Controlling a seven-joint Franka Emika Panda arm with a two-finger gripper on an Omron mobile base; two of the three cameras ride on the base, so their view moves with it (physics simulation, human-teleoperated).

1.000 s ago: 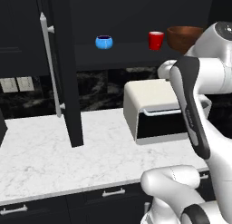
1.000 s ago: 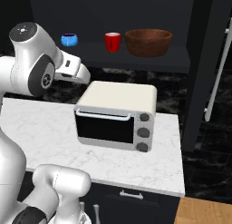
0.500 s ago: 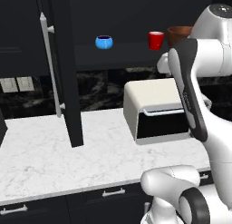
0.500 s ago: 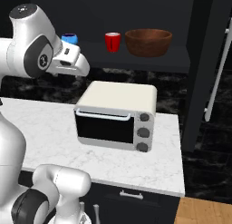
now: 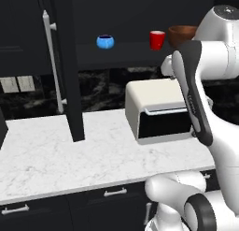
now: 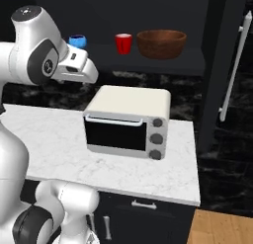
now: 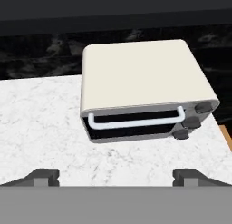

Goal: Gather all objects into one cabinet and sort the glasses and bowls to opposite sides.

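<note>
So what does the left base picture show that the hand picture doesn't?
Left base view: the dark shelf carrying a blue bowl, a red cup and part of the wooden bowl, plus the open cabinet door with its silver handle. Hand view: the tool, fingertips spread apart, and the oven's knobs. Both show the toaster oven on the marble counter.

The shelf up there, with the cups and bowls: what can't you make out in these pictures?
- Wooden bowl: left base view, right part hidden behind the arm.
- Blue bowl: right base view, partly behind the arm.
- Second red cup: unseen; one red cup shows.
- Gripper: hand view, the jaws stand wide apart, holding nothing.
</note>
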